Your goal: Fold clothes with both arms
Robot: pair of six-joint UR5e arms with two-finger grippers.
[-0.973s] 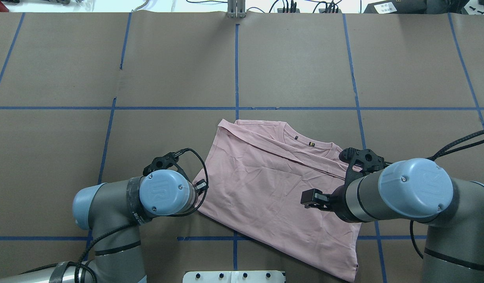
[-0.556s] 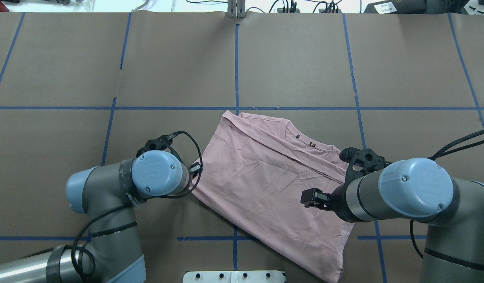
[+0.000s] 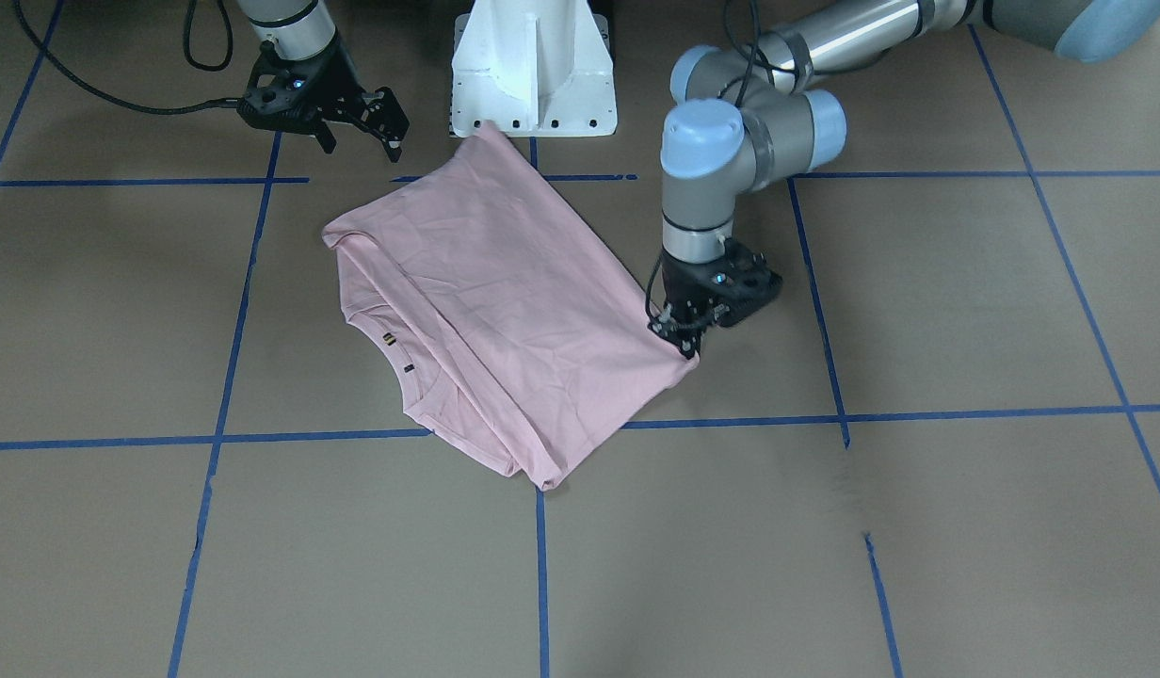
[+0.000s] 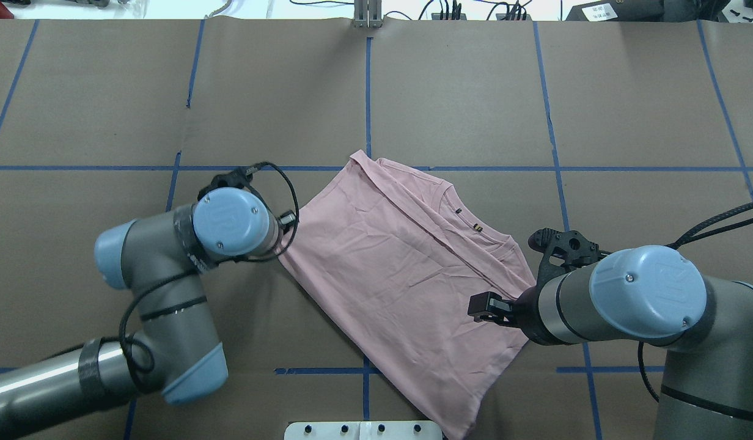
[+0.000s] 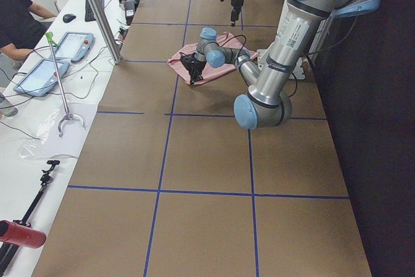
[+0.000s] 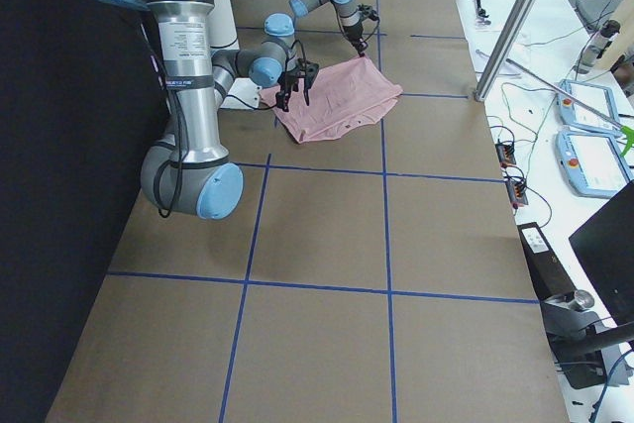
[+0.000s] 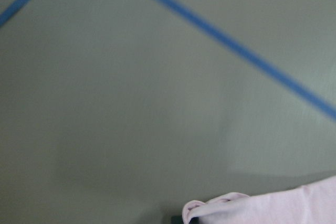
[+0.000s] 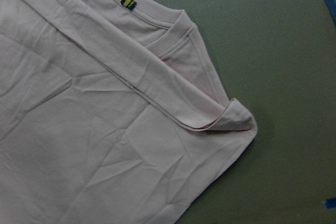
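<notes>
Overhead exterior view shows the pink T-shirt point(image 4: 389, 275) lying half folded on the brown table point(image 4: 474, 91), plain side up. Its long axis runs diagonally, from the far end near the middle tape line to the near end by the robot's base.

The left gripper point(image 3: 685, 347) is at the shirt's left corner, on its left long edge. Its fingers look pressed together on the cloth there. The left wrist-mounted view shows a small bunch of pink fabric at its lower edge, so it probably pinches this corner.

The right gripper point(image 3: 363, 139) hangs with its fingers spread and holds nothing. It is above the opposite long edge, on the collar side. From it the shirt lies to the robot's left, and a curled shoulder corner point(image 8: 236, 121) is just below its camera. By this judgement the right arm is the nearer one for taking that side.

Inside the ribbed collar point(image 8: 173, 24) sit two small tags point(image 8: 127, 2), one dark and one yellow with black. No letters can be read on them, and no drawing or lettering shows on the shirt. The blue joint cap point(image 4: 231, 220) carries a raised mark that looks like "UR".
</notes>
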